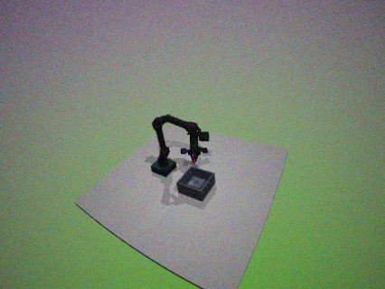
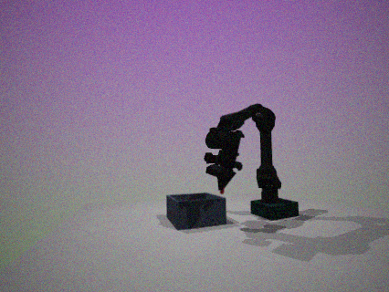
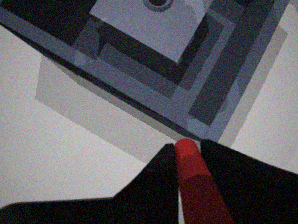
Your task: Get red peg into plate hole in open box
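The red peg [image 1: 194, 159] [image 2: 222, 191] [image 3: 192, 172] is held between the fingers of my gripper [image 1: 194, 161] [image 2: 222, 188] [image 3: 187, 149], which is shut on it. Its lower end sticks out a little below the fingertips. The gripper is raised, and the peg's tip is slightly above rim height beside the box, outside its near corner in the wrist view. The open box [image 1: 183, 187] [image 2: 196, 212] [image 3: 125, 102] is dark blue-grey. The pale plate [image 3: 150, 30] lies at its bottom, with the round hole [image 3: 158, 4] at the top edge of the wrist view. The peg's upper part is hidden by the gripper.
The arm's dark green base [image 1: 163, 167] [image 2: 274, 209] stands near the box. The box walls rise around the plate. The light grey mat [image 1: 136, 217] lies under both, with shadows of the arm on it.
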